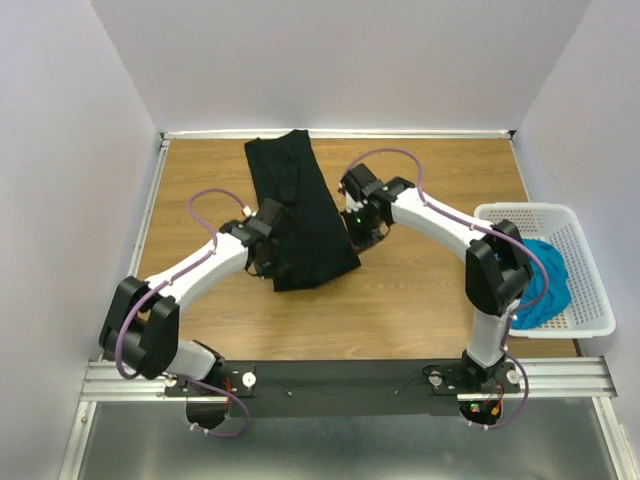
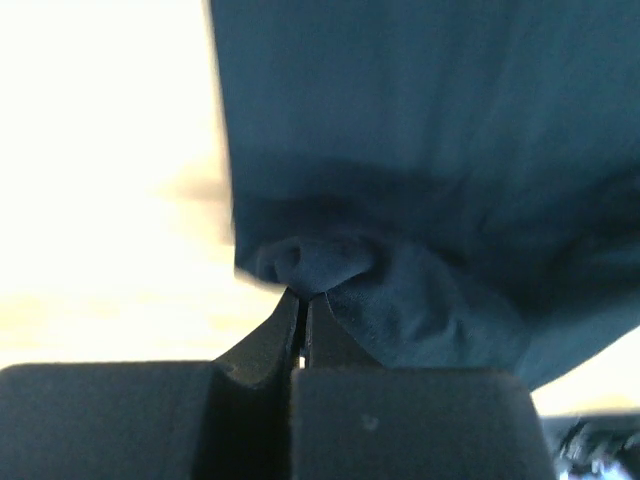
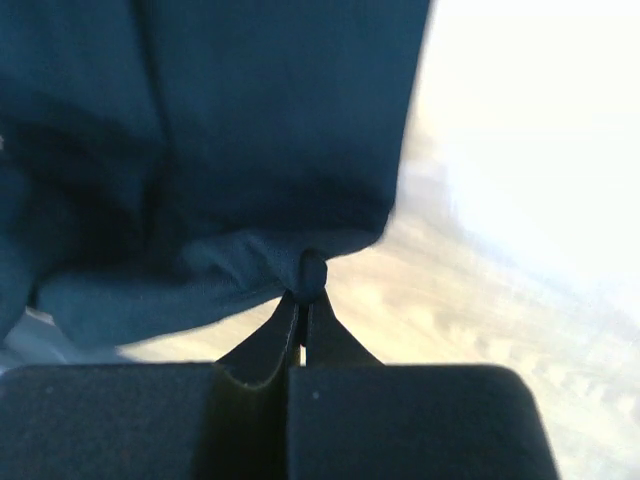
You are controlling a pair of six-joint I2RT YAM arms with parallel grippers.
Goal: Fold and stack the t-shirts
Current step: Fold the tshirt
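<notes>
Partly hidden teal t-shirt (image 1: 550, 285) in basket (image 1: 592, 270)

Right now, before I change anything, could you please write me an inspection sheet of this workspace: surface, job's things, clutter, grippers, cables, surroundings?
Surface: wooden table, bare wood around the cloth.
Job's things: black t-shirt lies as a long narrow strip from the far edge toward the middle; teal t-shirt sits crumpled in the basket, not folded.
Clutter: white lattice basket at the right side of the table; nothing else seen.
Grippers: left gripper shut on a pinch of the black t-shirt; right gripper shut on its other edge.
Cables: purple cables loop along both arms.
Surroundings: plain pale walls on three sides; metal rail at the near edge.
</notes>
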